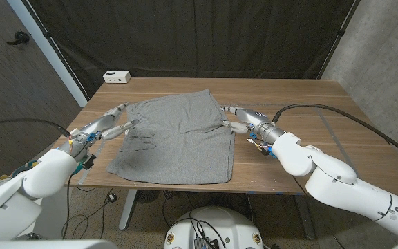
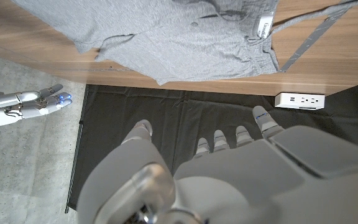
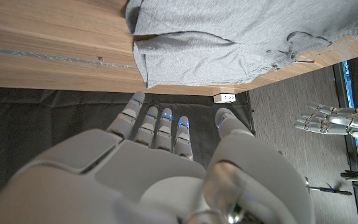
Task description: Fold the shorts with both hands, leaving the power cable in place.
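1. The grey shorts [image 1: 177, 138] lie spread flat on the wooden bench [image 1: 309, 104], near its middle, with one side close to the near edge.
2. The left robot hand [image 1: 116, 124] is just beside the left edge of the shorts, fingers stretched out and apart, holding nothing. Whether its fingertips touch the cloth I cannot tell.
3. The right robot hand [image 1: 239, 119] is at the right edge of the shorts, near the leg-hem end, fingers spread and empty. Contact with the cloth is also unclear.
4. In the left wrist view the shorts [image 2: 185, 37] show a drawstring and a small white label at the waistband, and the fingers [image 2: 264, 118] reach out straight.
5. A white power strip [image 1: 117, 77] sits at the far left corner of the bench, well apart from the shorts.
6. A black cable [image 1: 337, 114] runs along the right arm.
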Tool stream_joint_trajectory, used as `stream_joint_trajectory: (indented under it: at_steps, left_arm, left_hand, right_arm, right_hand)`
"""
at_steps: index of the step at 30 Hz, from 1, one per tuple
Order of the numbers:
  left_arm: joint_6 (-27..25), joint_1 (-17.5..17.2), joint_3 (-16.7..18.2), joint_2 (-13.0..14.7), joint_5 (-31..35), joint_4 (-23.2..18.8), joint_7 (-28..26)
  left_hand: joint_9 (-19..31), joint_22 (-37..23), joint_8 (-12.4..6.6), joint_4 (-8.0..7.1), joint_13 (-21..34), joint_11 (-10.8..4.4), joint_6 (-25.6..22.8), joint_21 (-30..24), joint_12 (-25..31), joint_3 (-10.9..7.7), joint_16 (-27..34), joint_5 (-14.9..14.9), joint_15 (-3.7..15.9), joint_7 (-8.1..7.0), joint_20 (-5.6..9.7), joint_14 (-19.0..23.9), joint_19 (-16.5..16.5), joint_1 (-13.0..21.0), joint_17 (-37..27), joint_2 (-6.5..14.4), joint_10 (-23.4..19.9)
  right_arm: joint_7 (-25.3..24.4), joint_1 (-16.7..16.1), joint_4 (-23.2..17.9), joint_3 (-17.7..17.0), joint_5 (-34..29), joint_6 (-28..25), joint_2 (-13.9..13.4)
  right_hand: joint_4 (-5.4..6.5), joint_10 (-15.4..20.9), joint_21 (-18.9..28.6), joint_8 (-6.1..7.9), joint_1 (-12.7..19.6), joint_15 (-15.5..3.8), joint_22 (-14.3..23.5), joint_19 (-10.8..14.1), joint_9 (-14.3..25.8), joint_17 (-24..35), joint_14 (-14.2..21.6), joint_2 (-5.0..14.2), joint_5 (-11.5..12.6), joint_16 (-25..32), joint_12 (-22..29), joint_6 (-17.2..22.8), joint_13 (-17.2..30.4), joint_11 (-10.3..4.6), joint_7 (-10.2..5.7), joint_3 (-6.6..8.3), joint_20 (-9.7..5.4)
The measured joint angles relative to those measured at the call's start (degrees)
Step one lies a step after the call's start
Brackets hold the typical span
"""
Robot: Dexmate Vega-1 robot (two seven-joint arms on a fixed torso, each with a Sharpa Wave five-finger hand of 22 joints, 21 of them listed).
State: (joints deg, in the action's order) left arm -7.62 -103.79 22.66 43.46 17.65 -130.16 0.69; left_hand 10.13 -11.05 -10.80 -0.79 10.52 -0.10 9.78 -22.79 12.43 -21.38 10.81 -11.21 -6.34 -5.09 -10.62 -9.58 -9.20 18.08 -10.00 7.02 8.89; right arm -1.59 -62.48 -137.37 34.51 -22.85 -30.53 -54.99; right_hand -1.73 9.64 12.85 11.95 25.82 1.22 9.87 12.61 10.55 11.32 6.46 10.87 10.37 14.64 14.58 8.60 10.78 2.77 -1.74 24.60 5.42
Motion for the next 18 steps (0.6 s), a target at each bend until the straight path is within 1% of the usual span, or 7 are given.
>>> stream_joint_trajectory:
  at_steps: [2,5,12,15,18]
  left_arm:
    - [0.0,-0.3,0.3,-0.4,0.5,-0.3,0.6]
    - [-0.1,-0.9,0.8,-1.3,1.3,-0.7,1.6]
    - [-0.2,-2.0,1.4,-3.0,3.1,-1.6,3.6]
    - [-0.2,-2.4,1.6,-3.6,3.6,-1.7,4.2]
    - [-0.2,-2.8,1.8,-4.0,4.2,-1.8,4.7]
  left_hand:
    - [0.0,0.0,0.00,0.00,0.0,0.00,-0.3,0.0,0.0,0.00,0.0,0.0,0.00,0.30,0.00,0.0,0.0,0.0,0.0,0.0,0.0]
    - [0.0,0.0,0.00,0.44,0.0,-0.20,-0.3,0.0,0.0,-0.02,0.0,0.0,0.00,0.30,0.00,0.0,0.0,0.0,0.0,0.0,-0.2]
    - [0.0,0.0,0.00,0.44,0.1,-0.20,-0.3,0.0,0.0,-0.03,0.0,0.1,0.00,0.30,0.00,0.0,0.0,0.2,0.0,-0.2,-0.2]
    - [0.0,0.0,0.00,0.68,0.3,-0.20,-0.3,0.0,0.0,-0.26,0.0,0.2,0.21,0.30,0.00,0.2,0.0,0.2,0.0,-0.2,-0.2]
    - [0.0,0.0,0.00,0.91,0.3,-0.41,-0.3,0.4,0.0,-0.03,0.0,0.2,0.21,0.29,-0.06,0.2,0.1,0.4,0.0,0.0,-0.4]
  right_arm:
    - [0.0,-0.4,-0.2,0.1,-0.1,-0.2,0.0]
    - [0.0,-1.0,-0.6,0.4,-0.4,-0.7,0.0]
    - [0.0,-2.2,-1.5,1.2,-1.0,-1.6,0.1]
    - [0.0,-2.7,-1.9,1.6,-1.5,-2.0,0.1]
    - [0.1,-3.1,-2.2,2.1,-1.9,-2.3,0.1]
  right_hand:
    - [0.00,0.0,0.0,-0.01,0.0,0.00,0.0,0.0,0.0,0.0,0.0,0.00,0.0,0.0,0.0,0.0,0.0,0.00,0.00,0.00,0.00]
    - [0.00,0.0,0.0,-0.01,0.0,0.00,0.0,0.0,0.0,0.0,0.0,0.00,0.0,0.0,0.0,0.0,0.0,0.00,0.00,0.00,0.00]
    - [0.00,0.0,-0.4,-0.01,0.2,0.01,0.2,0.0,0.0,0.0,0.0,-0.19,0.0,0.0,-0.3,0.0,0.0,0.00,0.00,0.00,0.00]
    - [-0.07,0.0,-0.4,-0.01,0.2,0.01,0.2,0.0,0.0,0.0,0.0,-0.23,0.0,0.0,-0.4,0.0,0.0,0.00,0.00,0.07,0.00]
    - [-0.17,0.0,-0.4,-0.01,0.2,0.01,0.1,0.0,0.0,0.0,0.0,-0.22,0.0,0.0,-0.4,0.0,0.0,0.00,0.00,0.17,0.00]
